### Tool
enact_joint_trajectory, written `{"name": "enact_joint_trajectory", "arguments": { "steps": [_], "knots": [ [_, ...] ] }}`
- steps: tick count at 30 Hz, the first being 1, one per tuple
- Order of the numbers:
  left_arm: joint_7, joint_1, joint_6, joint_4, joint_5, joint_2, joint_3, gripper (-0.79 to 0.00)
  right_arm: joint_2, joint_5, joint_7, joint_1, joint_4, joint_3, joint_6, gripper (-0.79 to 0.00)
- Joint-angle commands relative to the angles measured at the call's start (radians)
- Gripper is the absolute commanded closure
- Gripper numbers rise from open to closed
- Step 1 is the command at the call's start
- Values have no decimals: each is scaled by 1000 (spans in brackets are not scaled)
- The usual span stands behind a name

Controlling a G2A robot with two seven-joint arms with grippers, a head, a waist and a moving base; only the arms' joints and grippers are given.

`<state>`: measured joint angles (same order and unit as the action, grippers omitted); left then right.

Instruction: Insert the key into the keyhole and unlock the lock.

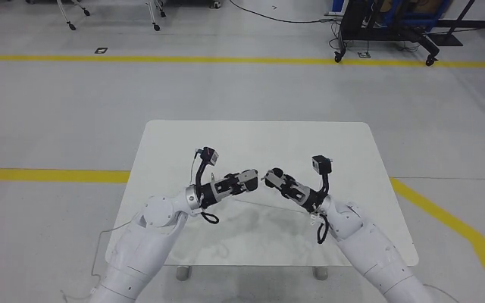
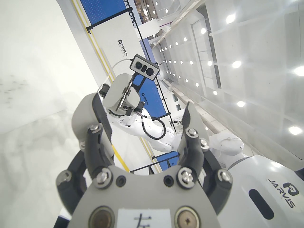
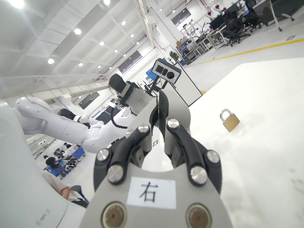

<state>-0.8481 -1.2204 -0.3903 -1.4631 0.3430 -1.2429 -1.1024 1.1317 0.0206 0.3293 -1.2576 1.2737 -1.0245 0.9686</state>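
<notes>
A brass padlock [image 3: 230, 120] with a silver shackle lies on the white table [image 1: 326, 151], off to one side of my right gripper [image 3: 158, 97]. That gripper's pads are pressed together, and a thin metal sliver between them looks like the key. My left gripper [image 2: 142, 102] is open with nothing between its fingers. It faces the right gripper [image 2: 124, 96] tip to tip, a short way apart. In the top view the left gripper [image 1: 253, 182] and the right gripper [image 1: 270, 179] nearly meet above the table's middle. The arms hide the padlock there.
The table has bare surface on every side of the arms, and its far edge [image 1: 258, 122] is well away. Yellow floor lines [image 1: 227, 59] run beyond it. Racks and carts [image 1: 394, 30] stand on the floor far behind.
</notes>
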Motion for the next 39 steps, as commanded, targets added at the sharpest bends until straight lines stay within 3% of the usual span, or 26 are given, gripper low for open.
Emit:
{"name": "enact_joint_trajectory", "arguments": {
  "steps": [1,9,30,39],
  "knots": [
    [2,-1,-10,-5,-33,2,1,-231,-3,61,54,6,-1,4,-24,0],
    [47,-6,-5,-21,-147,5,14,-179,-10,182,173,13,9,6,-42,0],
    [73,-6,-17,-13,-184,8,38,-175,-2,208,208,15,7,16,-65,0],
    [79,-1,-20,-2,-179,10,36,0,2,197,207,20,-4,12,-67,0]
  ]
}}
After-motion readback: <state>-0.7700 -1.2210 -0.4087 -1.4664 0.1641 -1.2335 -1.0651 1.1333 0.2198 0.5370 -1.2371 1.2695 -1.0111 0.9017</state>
